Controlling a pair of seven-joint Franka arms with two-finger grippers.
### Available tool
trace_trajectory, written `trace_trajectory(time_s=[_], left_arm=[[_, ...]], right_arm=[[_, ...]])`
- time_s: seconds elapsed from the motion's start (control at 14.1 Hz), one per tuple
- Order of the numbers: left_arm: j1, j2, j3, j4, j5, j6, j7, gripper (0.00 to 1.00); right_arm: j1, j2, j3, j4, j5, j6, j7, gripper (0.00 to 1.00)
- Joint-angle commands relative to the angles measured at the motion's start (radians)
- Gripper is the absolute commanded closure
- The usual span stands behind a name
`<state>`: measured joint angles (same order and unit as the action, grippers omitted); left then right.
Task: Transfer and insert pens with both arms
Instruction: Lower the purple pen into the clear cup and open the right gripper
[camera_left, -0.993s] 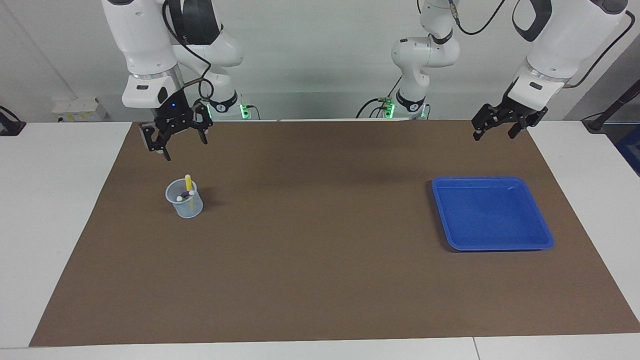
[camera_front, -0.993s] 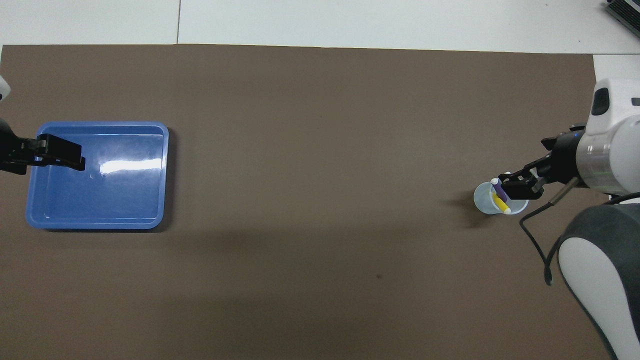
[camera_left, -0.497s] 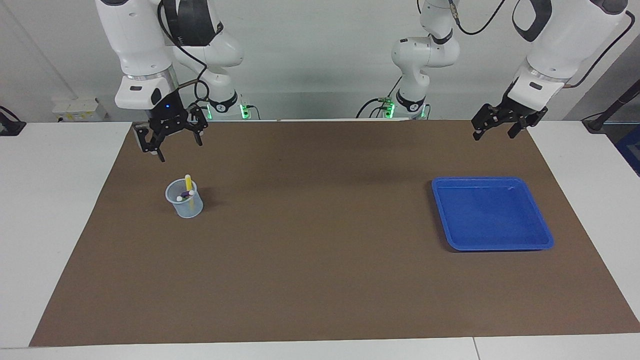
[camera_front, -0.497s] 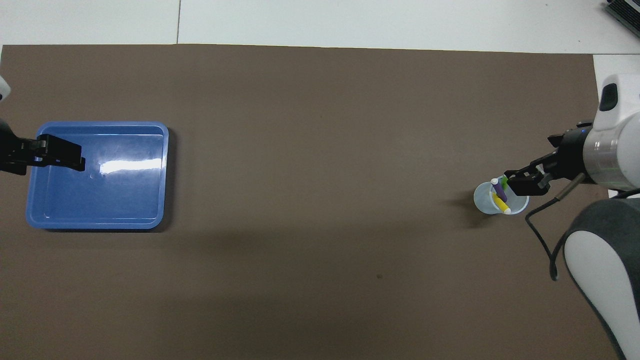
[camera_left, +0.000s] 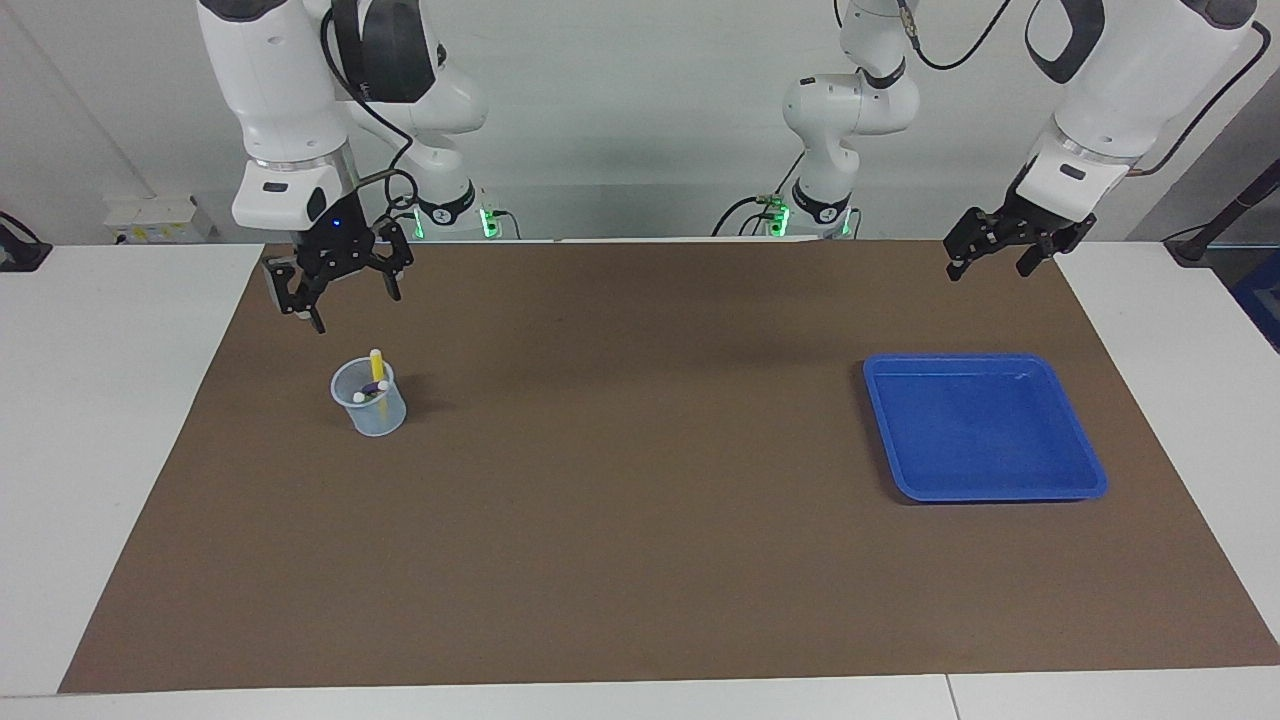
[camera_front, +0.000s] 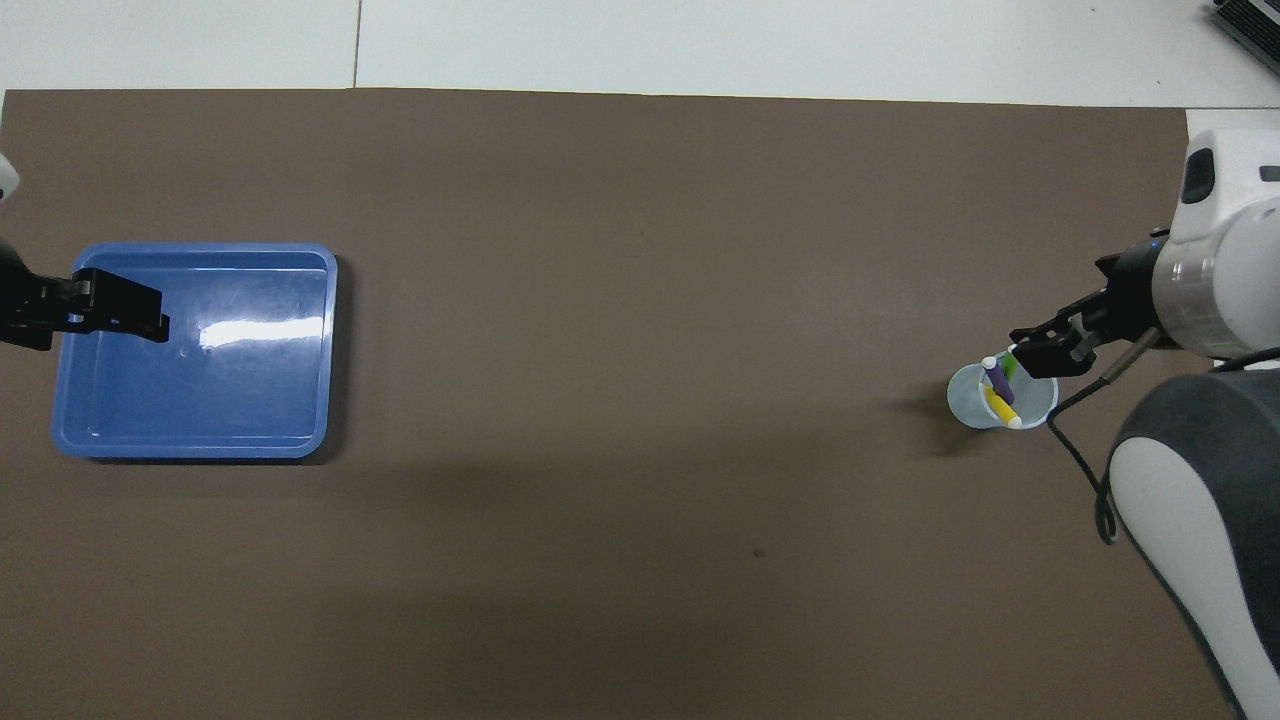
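All three pens stand together in the translucent cup toward the right arm's end of the table, the yellow one sticking up above the rim, while the blue tray at the left arm's end holds nothing, so the transfer looks complete and little appears to be left. The right pincer hangs in the air above the mat, up from the cup, fingers spread and carrying nothing. The left arm waits, its left pincer raised above the mat's edge near the tray, likewise spread and empty.
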<state>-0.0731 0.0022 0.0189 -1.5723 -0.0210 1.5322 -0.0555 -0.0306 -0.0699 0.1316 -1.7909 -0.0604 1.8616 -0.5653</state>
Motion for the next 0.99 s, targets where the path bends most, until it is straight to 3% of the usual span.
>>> trace_trajectory(time_s=[0.0, 0.92], left_arm=[[-0.004, 0.007, 0.007, 0.024, 0.015, -0.026, 0.008, 0.00], [-0.002, 0.007, 0.007, 0.026, 0.015, -0.026, 0.008, 0.00]], right_arm=[[0.012, 0.018, -0.026, 0.027, -0.013, -0.062, 0.015, 0.00], [0.023, 0.007, -0.046, 0.018, 0.053, -0.053, 0.015, 0.00]])
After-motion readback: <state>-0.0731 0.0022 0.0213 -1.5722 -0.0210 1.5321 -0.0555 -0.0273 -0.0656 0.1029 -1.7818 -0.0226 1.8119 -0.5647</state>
